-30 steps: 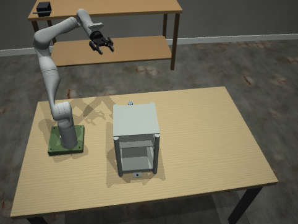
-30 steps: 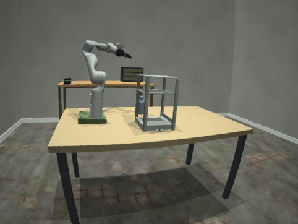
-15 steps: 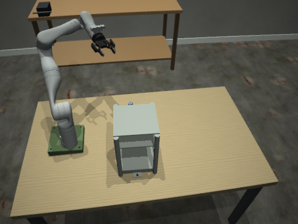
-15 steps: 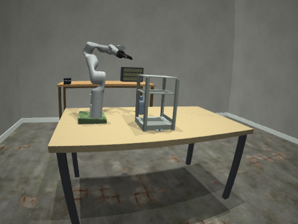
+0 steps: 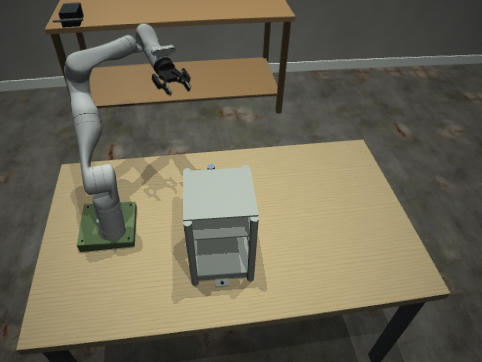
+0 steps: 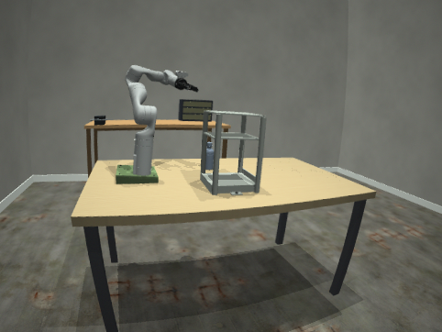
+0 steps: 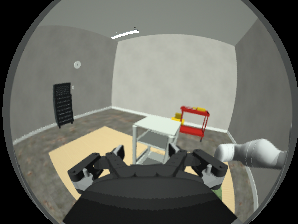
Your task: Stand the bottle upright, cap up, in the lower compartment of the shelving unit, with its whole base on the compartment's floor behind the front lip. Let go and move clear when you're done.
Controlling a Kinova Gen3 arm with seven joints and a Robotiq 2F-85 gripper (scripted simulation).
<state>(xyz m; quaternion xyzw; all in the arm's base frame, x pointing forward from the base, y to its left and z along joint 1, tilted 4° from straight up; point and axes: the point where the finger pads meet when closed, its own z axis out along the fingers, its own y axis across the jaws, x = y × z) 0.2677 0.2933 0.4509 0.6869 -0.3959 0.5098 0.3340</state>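
The pale blue bottle (image 6: pixel 209 155) stands upright on the table behind the shelving unit; in the top view only its cap (image 5: pixel 211 167) shows above the unit's back edge. The grey shelving unit (image 5: pixel 220 223) stands mid-table with its open front toward the table's near edge; it also shows in the exterior view (image 6: pixel 233 151) and in the wrist view (image 7: pixel 156 137). Its lower compartment (image 5: pixel 222 260) is empty. My gripper (image 5: pixel 172 81) is open and empty, held high in the air above the table's back left, well away from the bottle. It also shows in the exterior view (image 6: pixel 188 86).
The arm's green base (image 5: pixel 107 225) sits at the table's left. A small grey tab (image 5: pixel 221 283) lies at the unit's front foot. A wooden side table with a black box (image 5: pixel 71 12) stands behind.
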